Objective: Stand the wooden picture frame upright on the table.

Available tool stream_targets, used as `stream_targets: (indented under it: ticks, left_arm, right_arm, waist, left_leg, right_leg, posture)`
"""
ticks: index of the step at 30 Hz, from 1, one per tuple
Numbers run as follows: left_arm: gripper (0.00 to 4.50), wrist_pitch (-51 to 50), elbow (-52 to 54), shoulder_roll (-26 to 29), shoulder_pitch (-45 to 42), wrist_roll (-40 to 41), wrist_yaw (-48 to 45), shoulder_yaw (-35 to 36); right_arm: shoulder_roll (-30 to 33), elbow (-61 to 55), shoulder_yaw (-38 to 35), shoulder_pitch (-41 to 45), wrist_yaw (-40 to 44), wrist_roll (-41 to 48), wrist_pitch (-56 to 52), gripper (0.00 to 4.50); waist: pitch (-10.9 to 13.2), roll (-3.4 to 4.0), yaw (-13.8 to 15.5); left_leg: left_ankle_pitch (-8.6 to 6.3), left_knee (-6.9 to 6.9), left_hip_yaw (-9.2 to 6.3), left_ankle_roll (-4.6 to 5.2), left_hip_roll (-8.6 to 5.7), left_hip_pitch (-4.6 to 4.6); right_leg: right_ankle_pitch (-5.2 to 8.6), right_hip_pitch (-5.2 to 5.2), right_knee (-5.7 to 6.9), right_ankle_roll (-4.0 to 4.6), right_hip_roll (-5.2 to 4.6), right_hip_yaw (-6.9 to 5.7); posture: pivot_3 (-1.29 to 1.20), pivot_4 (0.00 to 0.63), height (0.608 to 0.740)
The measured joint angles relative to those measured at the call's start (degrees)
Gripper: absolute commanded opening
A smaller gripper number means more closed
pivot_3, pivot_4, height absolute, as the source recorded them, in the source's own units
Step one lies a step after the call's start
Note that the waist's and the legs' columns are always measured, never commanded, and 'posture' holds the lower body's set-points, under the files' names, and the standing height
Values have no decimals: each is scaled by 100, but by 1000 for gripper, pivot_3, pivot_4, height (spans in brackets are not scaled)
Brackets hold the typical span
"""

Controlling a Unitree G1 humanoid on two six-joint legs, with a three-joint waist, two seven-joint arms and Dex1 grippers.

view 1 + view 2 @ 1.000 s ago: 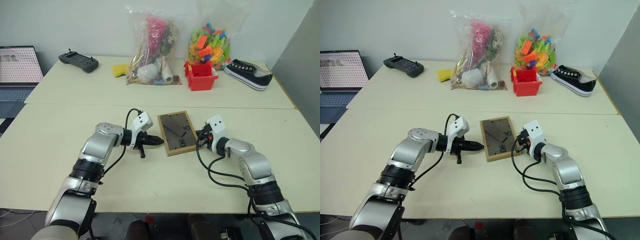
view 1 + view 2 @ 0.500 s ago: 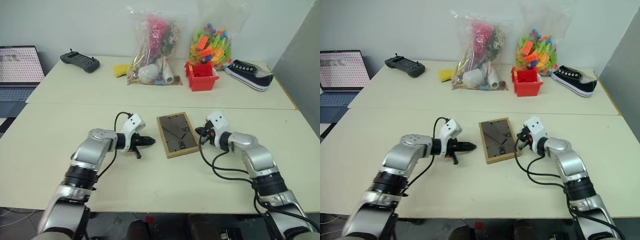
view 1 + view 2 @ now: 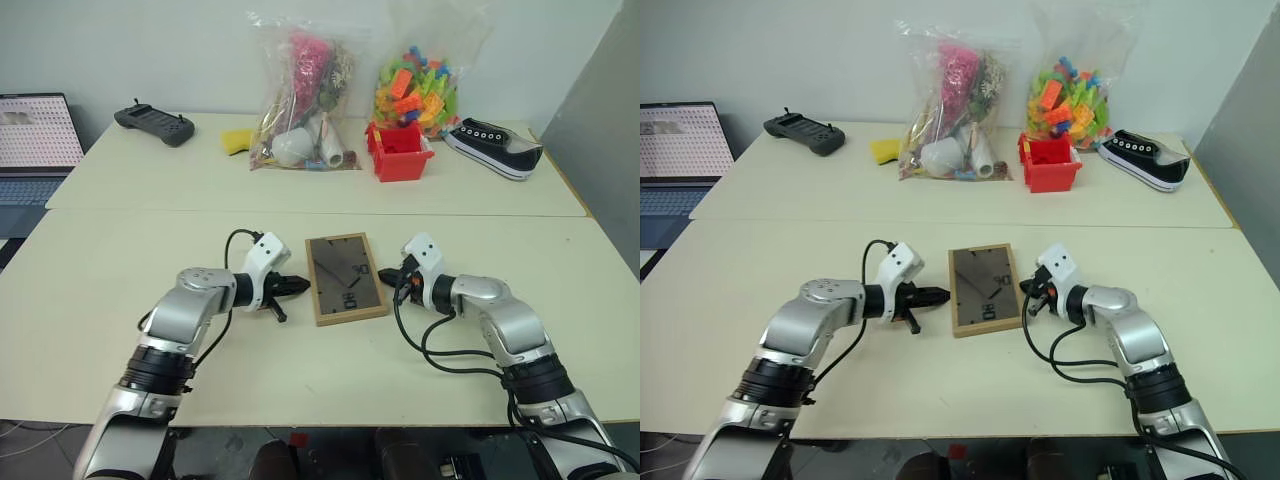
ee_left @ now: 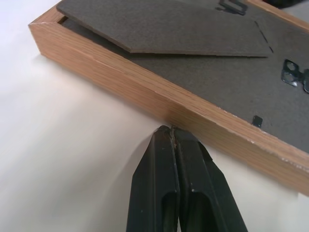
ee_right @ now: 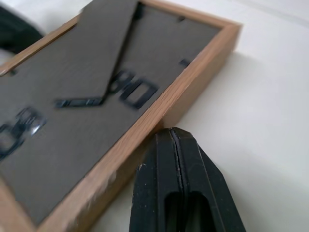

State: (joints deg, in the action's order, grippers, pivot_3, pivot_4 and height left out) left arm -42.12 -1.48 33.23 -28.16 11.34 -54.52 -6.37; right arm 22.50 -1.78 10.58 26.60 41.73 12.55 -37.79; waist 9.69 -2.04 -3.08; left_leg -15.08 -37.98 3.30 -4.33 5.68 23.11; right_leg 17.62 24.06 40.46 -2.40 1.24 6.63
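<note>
Claws, left (image 3: 300,286) and right (image 3: 395,278), both closed empty, flank one flat wooden picture frame (image 3: 345,279).

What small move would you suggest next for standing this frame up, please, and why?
Probably press both shut pincers inward against the frame's long sides and tip it up. It lies flat, back-side up, with the left pincer and right pincer at opposite edges.

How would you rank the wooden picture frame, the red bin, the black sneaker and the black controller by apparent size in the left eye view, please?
1. wooden picture frame, nearest the camera
2. black sneaker
3. black controller and red bin: too alike to rank
</note>
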Motion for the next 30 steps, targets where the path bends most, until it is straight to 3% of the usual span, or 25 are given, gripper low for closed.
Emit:
stream_targets:
  ticks: [9, 14, 19, 22, 30]
  left_arm:
    - [18, -449, 1211, 843, 968, 533, -263, 155]
    - [18, -594, 1304, 1032, 1094, 724, -270, 258]
    - [883, -1259, 858, 791, 890, 1468, -243, 943]
    - [1445, -2406, 389, 757, 542, 2243, -314, 1388]
    - [3183, -3619, -708, 769, 39, 2762, -321, 1553]
  right_arm:
    - [178, -462, 196, -204, 211, 180, -285, 0]
    - [323, -125, 170, -154, 29, -79, 27, 0]
    - [330, 253, 28, 20, -144, -236, 300, 0]
    - [329, 381, 9, 75, -115, -235, 411, 0]
    - [265, 432, 30, 100, -66, -245, 499, 0]
  waist:
    - [0, -1, 6]
    - [0, -2, 10]
    - [0, -2, 14]
    - [0, -2, 0]
    - [0, -2, -13]
  left_leg:
    - [-1, 0, -1, 2, 0, 0]
    - [-2, -2, -1, 3, -2, -1]
    - [-2, -2, -2, 3, -3, 0]
    - [-2, -1, -4, 4, -3, 0]
    - [-2, -2, -8, 3, -2, 1]
  right_leg:
    - [2, -1, -5, 2, 0, -1]
    - [2, -2, -4, 2, 0, -1]
    - [2, -2, -4, 3, -1, -3]
    - [2, -1, -4, 2, 0, -4]
    - [2, -2, -1, 3, 0, -9]
  posture:
    - [0, 150, 740]
    - [0, 150, 740]
    - [0, 150, 740]
    - [0, 150, 740]
    - [0, 150, 740]
